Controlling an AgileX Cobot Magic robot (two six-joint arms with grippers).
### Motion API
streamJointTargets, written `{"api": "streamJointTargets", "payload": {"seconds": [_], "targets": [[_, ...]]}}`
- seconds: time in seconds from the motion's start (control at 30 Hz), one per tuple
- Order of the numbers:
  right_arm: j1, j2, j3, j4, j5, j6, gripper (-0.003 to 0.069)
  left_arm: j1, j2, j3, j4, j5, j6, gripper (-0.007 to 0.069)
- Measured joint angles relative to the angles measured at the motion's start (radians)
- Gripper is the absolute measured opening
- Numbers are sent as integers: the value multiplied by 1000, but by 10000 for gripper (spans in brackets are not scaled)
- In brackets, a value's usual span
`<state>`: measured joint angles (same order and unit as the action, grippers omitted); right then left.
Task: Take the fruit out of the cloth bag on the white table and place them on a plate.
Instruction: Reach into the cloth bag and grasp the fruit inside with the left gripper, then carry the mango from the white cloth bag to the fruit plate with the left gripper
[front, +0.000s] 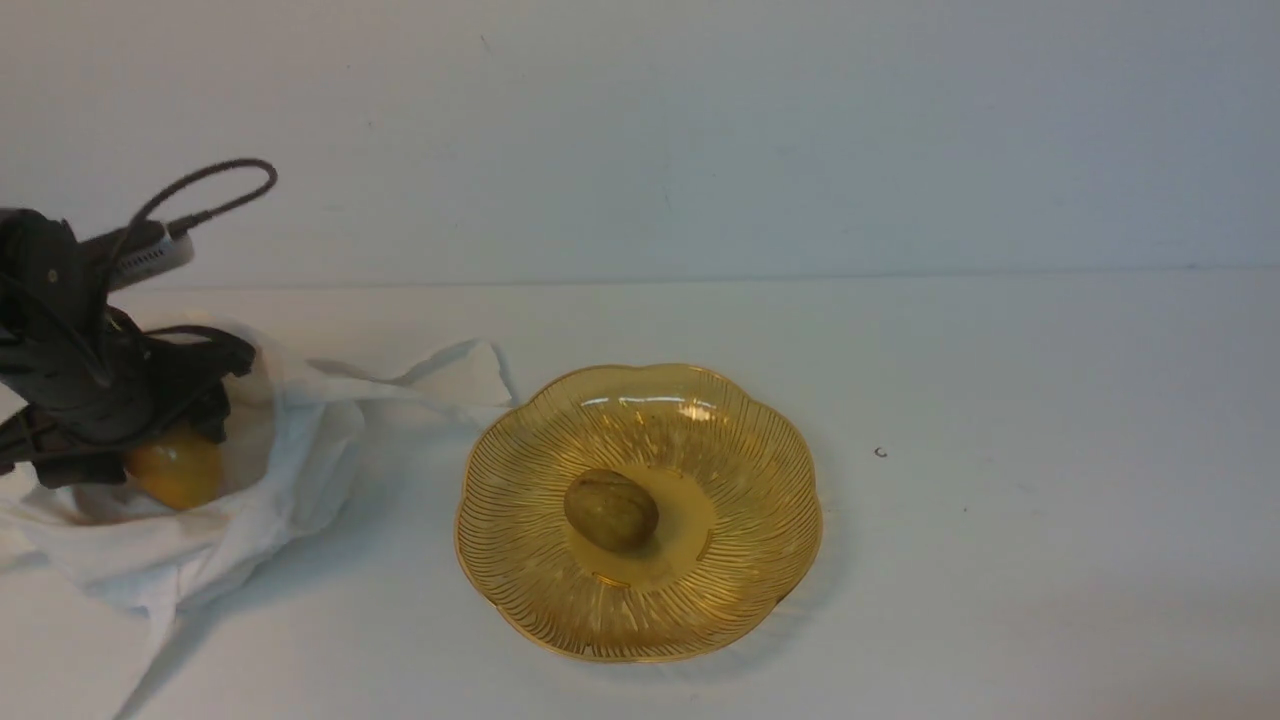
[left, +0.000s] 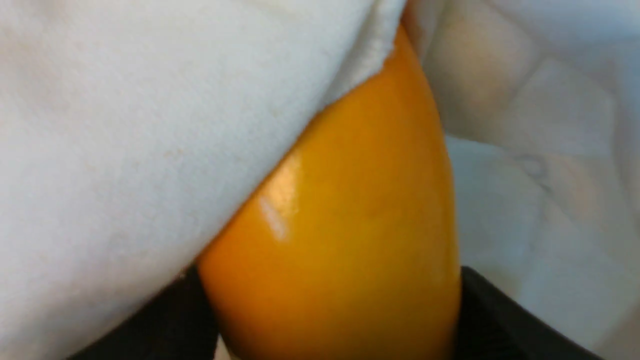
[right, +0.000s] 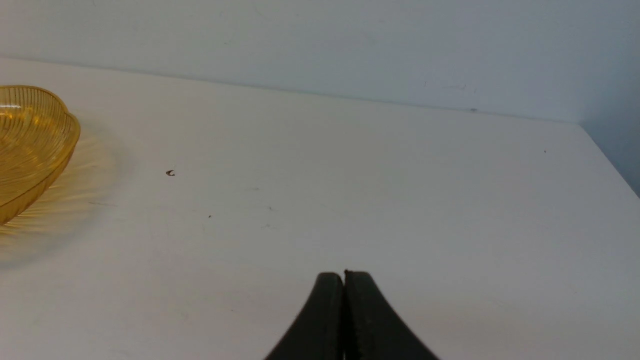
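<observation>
- The worktop (front: 1000, 450) stretches past the plate on my right, but my carry runs the other way, from the bag at far left in towards the middle
- The cloth bag (front: 250, 520) is slack around the catch, one twisted end reaching almost to the plate; I'd lift straight up before travelling, so its edge doesn't snag or ride along
- The plate (front: 740, 400) has a raised scalloped rim, so I'd cross it high and come down only once well inside
- My left gripper (left: 335, 295) is down in the bag's mouth with its jaws on opposite sides of the fruit, seemingly against the skin; I cannot tell whether they have a firm bite
- My right gripper (right: 345, 274) has its jaws together with nothing between them, and I'd leave it out of this
- The fruit (front: 185, 470) is in the bag, partly under a fold in the left wrist view; I'd squeeze evenly, check for pinched cloth, then raise it slowly, as that glossy skin may slip
- The brownish lump (front: 610, 510) sits just left of the plate's middle, so I'd set down to its right, avoiding a bump
</observation>
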<state>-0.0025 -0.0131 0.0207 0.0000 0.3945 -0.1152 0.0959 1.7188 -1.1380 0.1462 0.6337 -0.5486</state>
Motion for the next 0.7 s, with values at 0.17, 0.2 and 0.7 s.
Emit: {"api": "streamJointTargets", "payload": {"seconds": [0.17,0.2,0.7], "targets": [[0,0,0,0,0,0,-13,0,-82,-3,-7,26,4,507],[0,0,0,0,0,0,-13,0,-89,-3,-15,37,6,507],[0,0,0,0,0,0,-13,0,-100,-3,-381,207,334,507]]}}
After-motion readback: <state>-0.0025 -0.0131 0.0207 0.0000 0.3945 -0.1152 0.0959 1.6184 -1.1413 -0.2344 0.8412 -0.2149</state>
